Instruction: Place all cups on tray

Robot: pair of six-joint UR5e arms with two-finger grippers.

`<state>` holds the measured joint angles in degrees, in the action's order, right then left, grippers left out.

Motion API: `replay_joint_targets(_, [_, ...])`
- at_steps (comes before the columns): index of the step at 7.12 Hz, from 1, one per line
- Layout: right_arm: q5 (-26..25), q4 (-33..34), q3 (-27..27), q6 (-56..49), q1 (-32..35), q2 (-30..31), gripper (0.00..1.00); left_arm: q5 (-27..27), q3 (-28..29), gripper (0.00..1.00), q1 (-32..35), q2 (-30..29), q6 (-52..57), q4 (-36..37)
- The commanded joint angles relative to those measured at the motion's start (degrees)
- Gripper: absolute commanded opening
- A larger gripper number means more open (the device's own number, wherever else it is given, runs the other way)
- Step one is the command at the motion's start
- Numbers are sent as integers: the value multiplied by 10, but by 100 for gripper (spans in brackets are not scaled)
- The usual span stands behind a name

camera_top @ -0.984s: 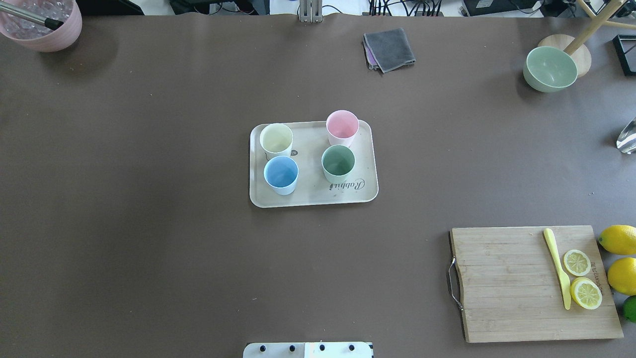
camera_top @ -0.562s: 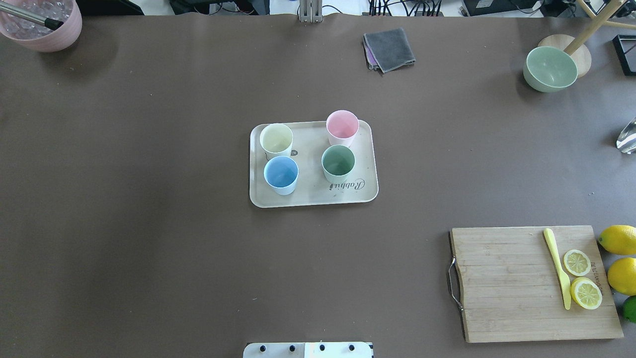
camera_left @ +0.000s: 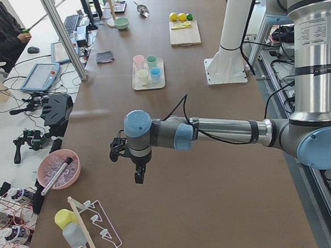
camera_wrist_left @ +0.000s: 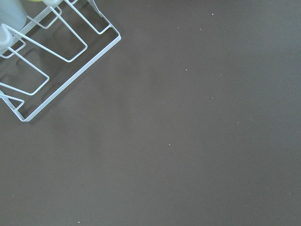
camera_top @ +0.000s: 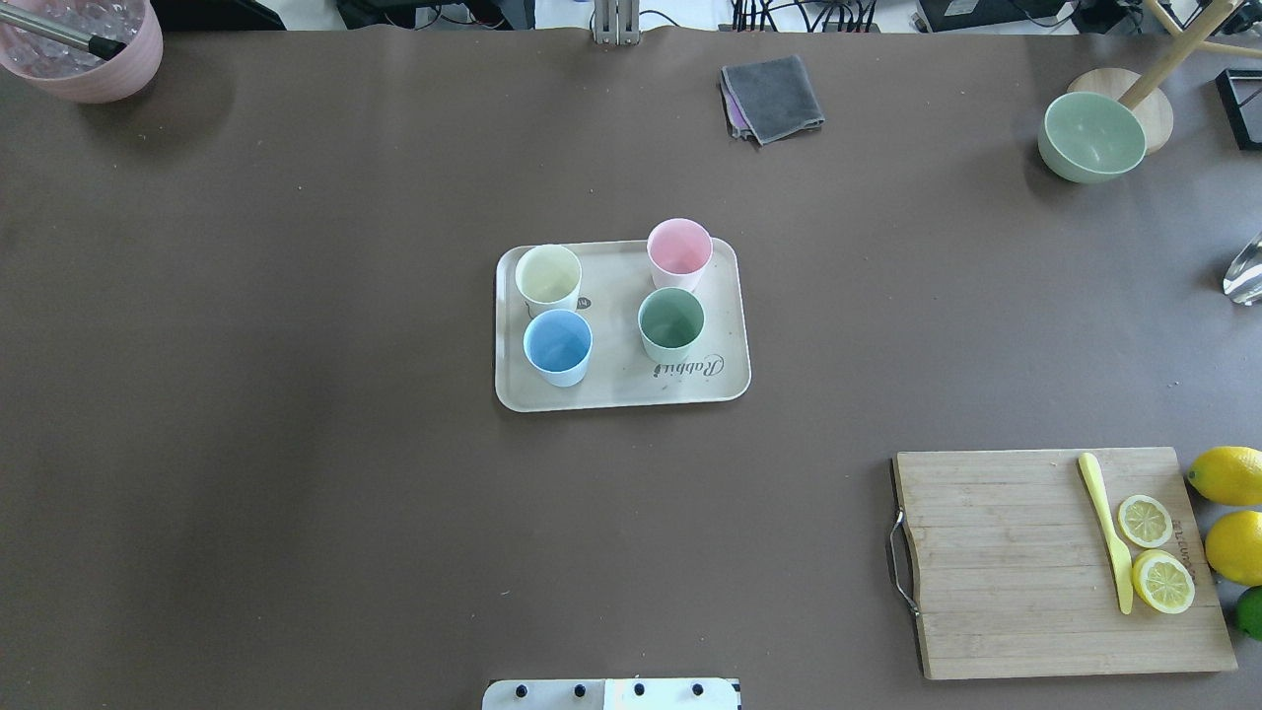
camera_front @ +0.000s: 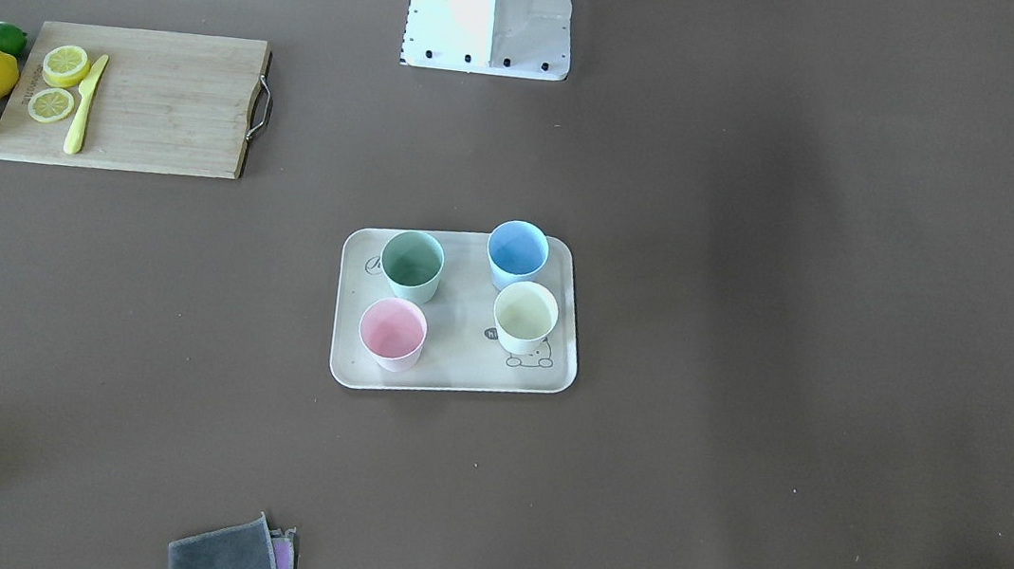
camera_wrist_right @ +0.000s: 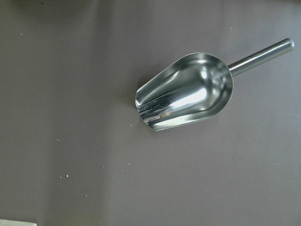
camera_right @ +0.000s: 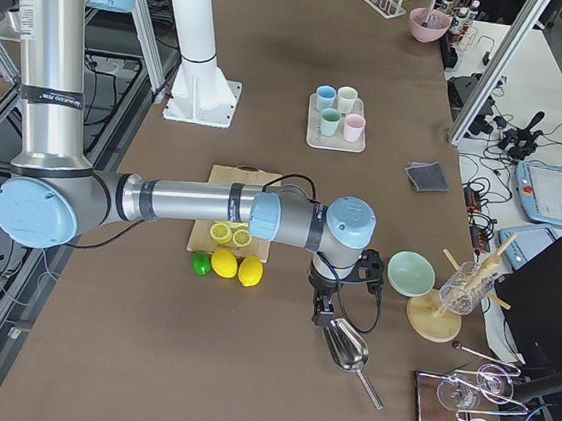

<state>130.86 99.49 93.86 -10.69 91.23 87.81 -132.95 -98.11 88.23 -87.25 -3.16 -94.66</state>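
Note:
The cream-beige tray (camera_top: 611, 296) lies mid-table with all four cups upright on it: cream (camera_top: 548, 276), light blue (camera_top: 558, 345), pink (camera_top: 679, 248) and sage green (camera_top: 670, 323). The front view shows the same tray (camera_front: 456, 355) and cups. My left gripper (camera_left: 139, 174) hangs over bare table far from the tray, at the table's left end. My right gripper (camera_right: 322, 315) hangs at the right end, high above a metal scoop (camera_wrist_right: 188, 96). Both show only in side views, so I cannot tell whether they are open or shut.
A wooden cutting board (camera_top: 1035, 562) with lemon halves and a yellow knife lies front right, whole lemons beside it. A grey cloth (camera_top: 772, 97), a green bowl (camera_top: 1092, 136) and a pink pot (camera_top: 84, 44) stand along the far edge. A white wire rack (camera_wrist_left: 51, 52) is by the left gripper.

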Motion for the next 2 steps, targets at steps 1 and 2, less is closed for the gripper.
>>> replay_joint_targets(1, [-1,0,0,0,0,0,100,1,1,98,-1,0,0,0])
replay_joint_targets(2, [-1,0,0,0,0,0,100,2,1,98,-1,-1,0,0])
